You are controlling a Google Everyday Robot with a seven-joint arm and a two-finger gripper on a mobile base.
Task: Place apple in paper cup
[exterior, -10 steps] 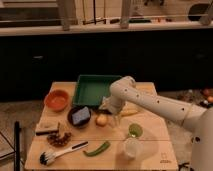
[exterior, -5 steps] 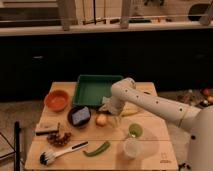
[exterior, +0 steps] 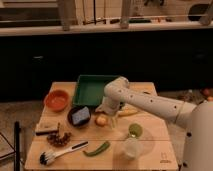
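The apple (exterior: 101,120), small, round and yellow-orange, sits on the wooden table (exterior: 60,155) just right of a dark bowl. The paper cup (exterior: 131,147), white with a pale inside, stands upright near the table's front, right of centre. My gripper (exterior: 107,112) hangs from the white arm, points down, and is just above and slightly right of the apple, close to touching it. The cup is a short way to the front right of the gripper.
A green tray (exterior: 90,90) lies at the back. An orange bowl (exterior: 56,99) sits at the left, a dark bowl (exterior: 79,116) beside the apple. A banana (exterior: 129,112), a small green round thing (exterior: 135,130), a green pepper (exterior: 97,149), a brush (exterior: 60,154) and a brown cluster (exterior: 59,138) lie around.
The gripper has come down slightly towards the apple. The apple and cup have not moved.
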